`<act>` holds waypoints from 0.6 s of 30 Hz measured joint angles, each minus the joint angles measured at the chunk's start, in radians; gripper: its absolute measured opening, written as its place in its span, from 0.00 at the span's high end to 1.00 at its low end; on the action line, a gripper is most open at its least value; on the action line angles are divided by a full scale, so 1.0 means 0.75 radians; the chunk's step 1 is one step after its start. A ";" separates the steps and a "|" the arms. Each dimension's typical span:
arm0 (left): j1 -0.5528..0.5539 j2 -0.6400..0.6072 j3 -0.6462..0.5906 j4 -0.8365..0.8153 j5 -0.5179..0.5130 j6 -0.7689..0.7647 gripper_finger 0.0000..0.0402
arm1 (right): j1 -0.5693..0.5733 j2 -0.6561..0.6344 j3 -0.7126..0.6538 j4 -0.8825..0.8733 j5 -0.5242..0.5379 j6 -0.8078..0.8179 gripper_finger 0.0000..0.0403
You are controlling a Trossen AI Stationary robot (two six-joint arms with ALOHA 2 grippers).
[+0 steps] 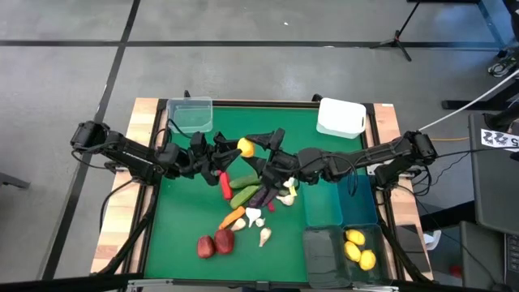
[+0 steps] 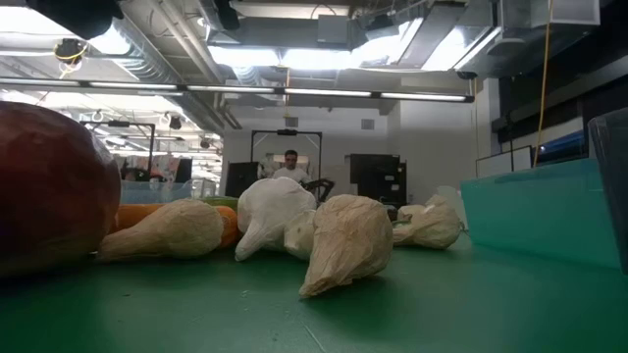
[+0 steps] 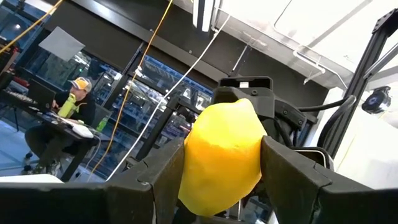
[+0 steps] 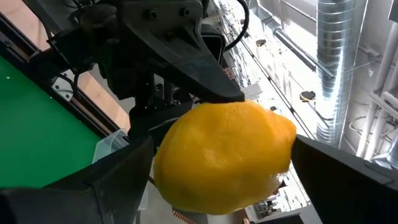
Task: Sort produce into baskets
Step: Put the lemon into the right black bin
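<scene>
Green table [image 1: 178,219], scattered produce [image 1: 243,212], baskets [image 1: 340,235] along edges

A yellow lemon [image 1: 245,147] sits above the green surface [image 1: 182,219] centre. The clear rectangular bin [image 1: 190,114] lies at 11 o'clock, the white bin [image 1: 340,117] at 1 o'clock. Three yellow lemons [image 1: 360,250] lie in the teal translucent bin [image 1: 358,213] at 4 o'clock.

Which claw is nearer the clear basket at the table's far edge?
Left. The left claw, gripping the lemon, sits diagonally off the clear basket; the right claw is beyond the lemon, farther away.
</scene>
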 joint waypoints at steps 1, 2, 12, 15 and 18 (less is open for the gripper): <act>0.000 0.000 0.000 0.000 0.000 0.001 0.51 | 0.001 0.000 0.000 0.001 -0.001 0.000 0.10; 0.000 0.000 0.000 -0.003 0.000 0.001 0.51 | 0.001 0.000 0.000 0.002 -0.001 0.000 0.11; 0.000 0.000 -0.001 -0.018 -0.001 0.006 0.51 | 0.002 0.000 0.000 0.005 0.019 0.011 0.32; 0.000 -0.001 -0.001 -0.022 -0.003 0.006 0.51 | 0.002 0.000 0.000 0.004 0.020 0.015 0.33; 0.000 -0.001 -0.001 -0.025 -0.004 0.009 0.51 | 0.002 0.000 0.000 0.001 0.029 0.015 0.33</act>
